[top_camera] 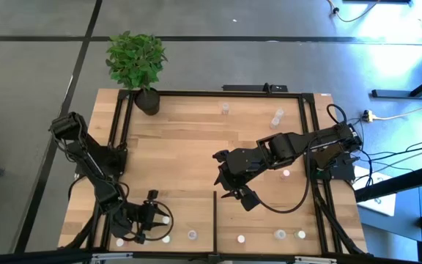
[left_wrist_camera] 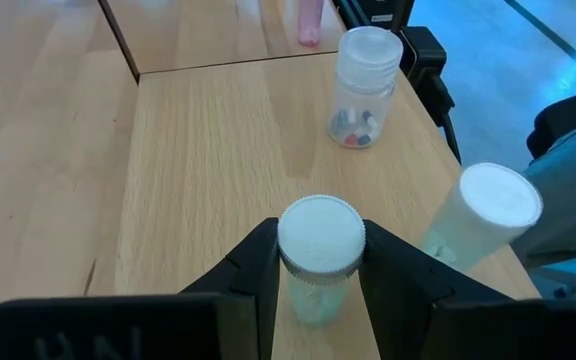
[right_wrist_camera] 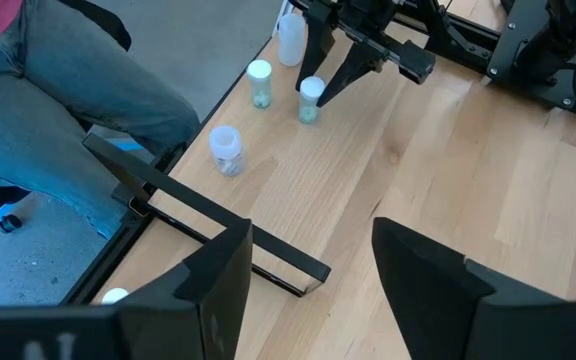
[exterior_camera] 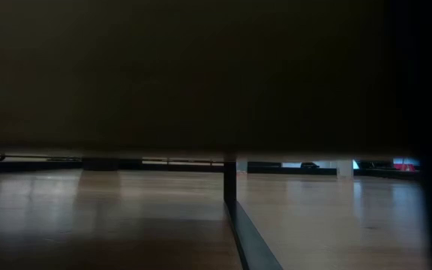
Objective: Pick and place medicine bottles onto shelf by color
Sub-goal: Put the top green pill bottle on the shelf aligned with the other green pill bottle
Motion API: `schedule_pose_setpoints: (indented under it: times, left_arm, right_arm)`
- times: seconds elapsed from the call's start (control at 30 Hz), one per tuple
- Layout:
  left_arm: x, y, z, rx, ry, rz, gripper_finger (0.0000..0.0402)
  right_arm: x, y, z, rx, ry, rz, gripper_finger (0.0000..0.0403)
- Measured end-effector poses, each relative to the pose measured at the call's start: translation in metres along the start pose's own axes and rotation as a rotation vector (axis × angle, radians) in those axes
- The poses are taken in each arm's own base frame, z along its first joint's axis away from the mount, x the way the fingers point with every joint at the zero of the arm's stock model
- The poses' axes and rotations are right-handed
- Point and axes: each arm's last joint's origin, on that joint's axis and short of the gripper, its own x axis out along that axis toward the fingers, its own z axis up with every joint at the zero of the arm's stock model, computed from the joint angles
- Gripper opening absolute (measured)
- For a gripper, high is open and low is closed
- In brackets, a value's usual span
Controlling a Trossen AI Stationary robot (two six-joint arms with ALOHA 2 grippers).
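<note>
Left gripper (left_wrist_camera: 320, 275) is at the near-left corner of the shelf (top_camera: 189, 147), low over the boards, jaws drawn in narrow against a white-capped bottle (left_wrist_camera: 320, 245) that stands upright between them; the cap sits flush between the two dark fingers (left_wrist_camera: 253, 270). Just beside that gripper, toward the shelf's outer edge, a second white-capped bottle (left_wrist_camera: 478, 215) stands, apart from the held one. Farther along the same near edge stands a clear bottle (left_wrist_camera: 365, 85) with small coloured contents at its bottom, upright, close to the black divider bar (top_camera: 215, 213). Beyond the divider a pinkish bottle (left_wrist_camera: 310, 22) is only partly seen. Right gripper (right_wrist_camera: 313, 270) hangs above the middle of the shelf, on the far side of the divider from the left gripper, jaws about half open with nothing between them. From the overhead camera, further small bottles are spaced along the near rail right of the divider (top_camera: 280, 235), and two more stand near the far rail (top_camera: 225, 108). A potted plant (top_camera: 139, 66) occupies the far-left corner of the shelf. A person's leg in blue jeans (right_wrist_camera: 58, 120) shows just off the near edge. The table-height camera is dark in its upper half.
</note>
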Motion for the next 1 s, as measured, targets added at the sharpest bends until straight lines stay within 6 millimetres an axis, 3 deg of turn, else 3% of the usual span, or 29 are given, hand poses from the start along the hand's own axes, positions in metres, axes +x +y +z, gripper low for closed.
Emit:
schedule_pose_setpoints:
  times: [0.4,1.0]
  left_arm:
    - [-0.0005,-0.0003,-0.0002,0.017,-0.002,0.002,0.0109]
    - [-0.0005,-0.0003,-0.0002,0.016,-0.002,0.002,0.0205]
  right_arm:
    - [0.0001,0.0,0.0,0.0,0.0,0.0,0.021]
    - [0.0001,-0.0001,0.0,0.0,0.0,-0.001,0.021]
